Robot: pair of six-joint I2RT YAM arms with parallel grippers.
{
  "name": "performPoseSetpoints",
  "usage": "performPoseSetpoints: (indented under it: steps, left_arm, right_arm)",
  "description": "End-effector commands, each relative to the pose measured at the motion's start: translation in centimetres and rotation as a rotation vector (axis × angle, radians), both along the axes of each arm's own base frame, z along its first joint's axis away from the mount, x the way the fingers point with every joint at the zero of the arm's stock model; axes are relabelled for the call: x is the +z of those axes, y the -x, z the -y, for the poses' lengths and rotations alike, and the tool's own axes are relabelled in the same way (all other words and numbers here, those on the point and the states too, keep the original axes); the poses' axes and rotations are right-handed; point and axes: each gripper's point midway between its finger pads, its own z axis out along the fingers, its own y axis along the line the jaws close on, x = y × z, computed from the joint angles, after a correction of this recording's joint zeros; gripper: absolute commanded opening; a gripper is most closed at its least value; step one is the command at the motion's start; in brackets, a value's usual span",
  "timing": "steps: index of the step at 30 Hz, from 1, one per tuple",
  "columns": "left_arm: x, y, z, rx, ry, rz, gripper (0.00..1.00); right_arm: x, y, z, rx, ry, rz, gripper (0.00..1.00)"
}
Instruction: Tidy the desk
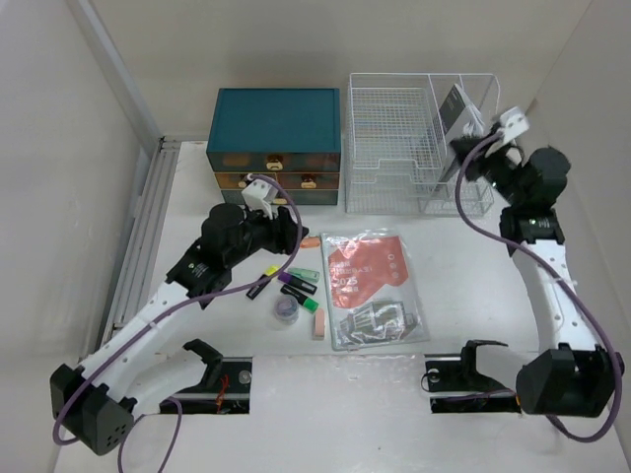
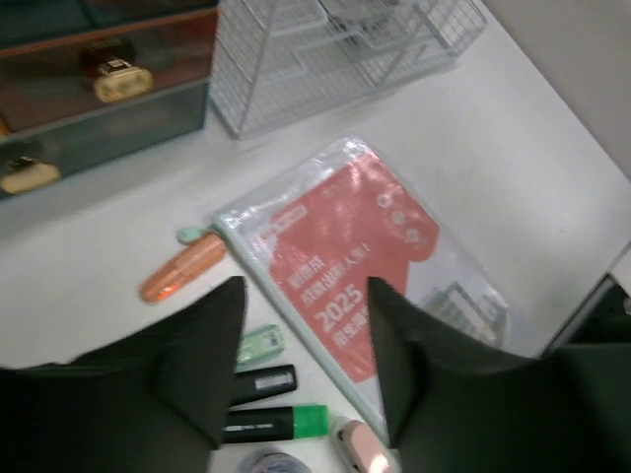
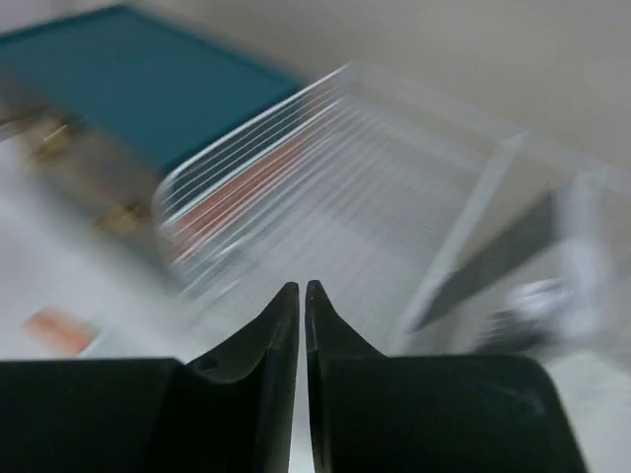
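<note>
The white desk (image 1: 473, 286) holds a clear pouch (image 1: 373, 286) with a red "2025" sheet, seen close in the left wrist view (image 2: 345, 246). Left of it lie an orange highlighter (image 2: 182, 268), a mint one (image 2: 258, 345), a black marker (image 2: 261, 382), a green-tipped highlighter (image 2: 271, 422), a pink eraser (image 1: 318, 323) and a tape roll (image 1: 286, 308). My left gripper (image 1: 291, 232) is open and empty, above the markers and the pouch's left edge (image 2: 306, 286). My right gripper (image 1: 463, 153) is shut and empty, raised at the wire rack's right side (image 3: 301, 286).
The teal drawer box (image 1: 276, 133) stands at the back, the white wire-mesh tray rack (image 1: 399, 143) to its right, with a dark booklet (image 1: 455, 108) upright in its clear side compartment. Two cut-outs (image 1: 222, 379) (image 1: 468, 379) sit along the near edge. The right wrist view is blurred.
</note>
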Motion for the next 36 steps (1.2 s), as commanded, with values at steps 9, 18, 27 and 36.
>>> performPoseSetpoints:
  steps: [9, 18, 27, 36]
  left_arm:
    - [-8.6, 1.2, 6.4, -0.214, -0.079, -0.251, 0.43]
    - [-15.2, 0.6, 7.0, -0.181, -0.189, -0.397, 0.47]
    - [-17.6, -0.8, 6.7, -0.112, -0.248, -0.437, 0.47]
    - [-19.6, -0.6, 8.5, -0.149, -0.29, -0.475, 0.47]
  right_arm:
    - [-21.5, 10.0, -9.8, 0.609, -0.2, -0.789, 1.0]
    - [-31.9, 7.1, -6.2, 0.279, -0.233, -1.111, 0.99]
    - [-32.2, 6.1, -3.8, 0.069, -0.266, -1.112, 0.96]
    - [-34.8, 7.3, -4.3, 0.08, -0.268, -1.23, 0.92]
